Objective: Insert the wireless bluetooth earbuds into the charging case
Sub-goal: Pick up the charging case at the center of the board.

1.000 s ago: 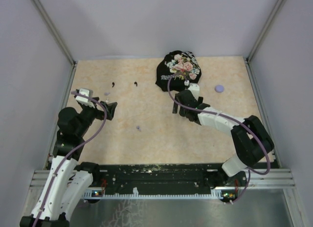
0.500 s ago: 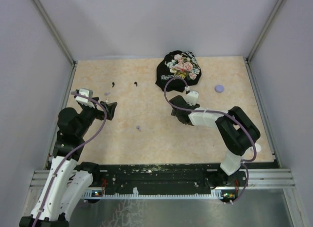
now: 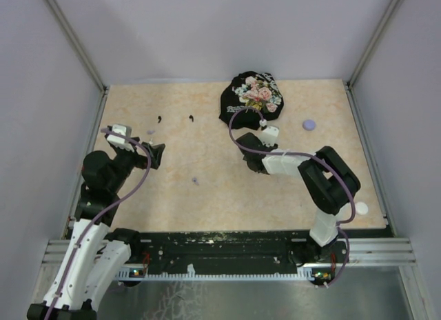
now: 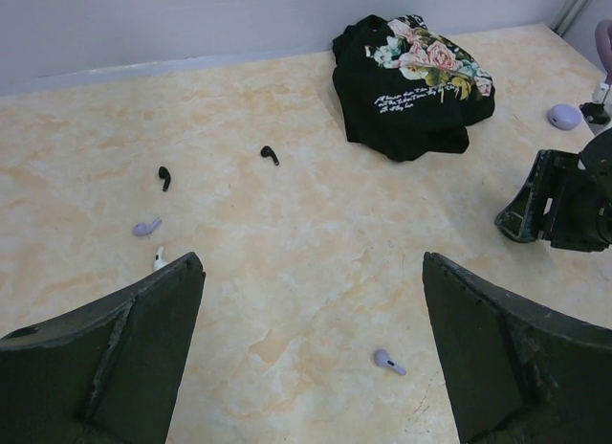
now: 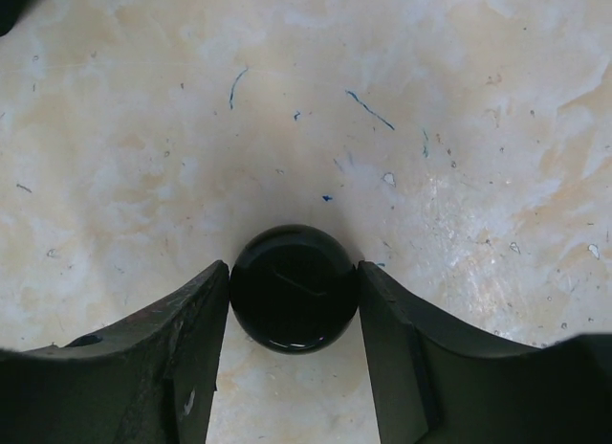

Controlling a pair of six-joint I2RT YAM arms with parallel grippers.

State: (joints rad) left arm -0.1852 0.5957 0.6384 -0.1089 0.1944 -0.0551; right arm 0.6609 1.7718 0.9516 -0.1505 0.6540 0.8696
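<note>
**Jaw Status and Earbud Location**

The left jaws stand spread wide, holding nothing, over the left side of the bench (image 3: 227, 196). On the bench ahead of them lie a white earbud (image 4: 159, 260) just beside the left finger, a lavender earbud (image 4: 146, 228), one black earbud (image 4: 164, 177), another black earbud (image 4: 271, 155), and a second lavender earbud (image 4: 388, 361) nearer the right finger. None is touched. The right jaws press both sides of a black round charging case (image 5: 294, 288) resting on the bench, well apart from every earbud.
</note>
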